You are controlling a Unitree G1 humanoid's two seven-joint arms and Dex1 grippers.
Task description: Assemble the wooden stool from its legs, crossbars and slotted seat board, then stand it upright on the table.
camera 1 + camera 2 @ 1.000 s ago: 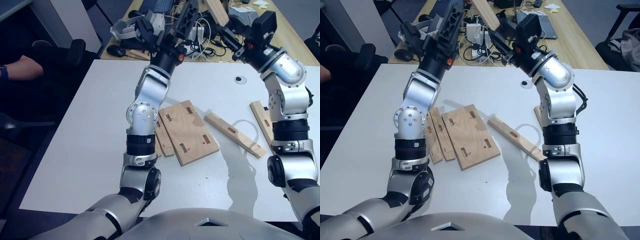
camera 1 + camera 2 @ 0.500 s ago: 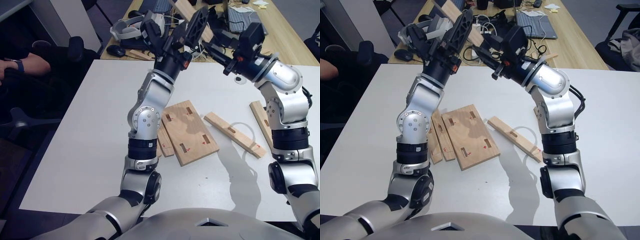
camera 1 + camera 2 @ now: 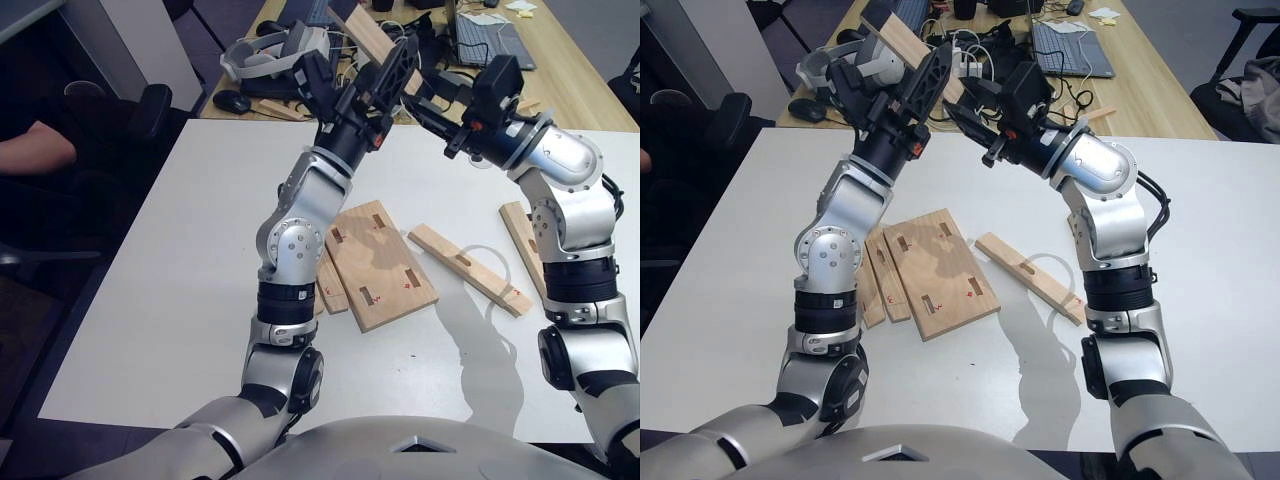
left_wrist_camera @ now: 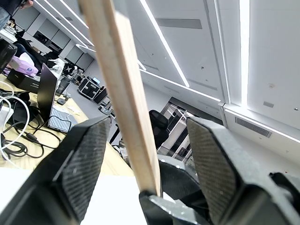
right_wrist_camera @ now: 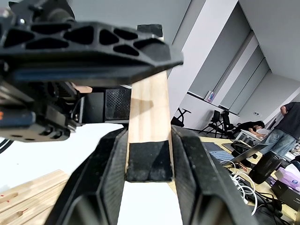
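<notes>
Clamping wooden bar [image 5: 149,101], right claw [image 5: 149,136] (left claw [image 4: 146,126] spread around it)

The slotted seat board [image 3: 378,265], pale wood with four small slots, lies flat near the middle of the table. Two narrow bars [image 3: 888,275] lie side by side just beside its left edge. A slotted bar [image 3: 470,270] lies apart on its right, and a further bar [image 3: 522,238] lies near the table's right edge. A raised bar [image 5: 147,105] is tilted in the air above the far edge, clamped in the right gripper [image 5: 147,138].
</notes>
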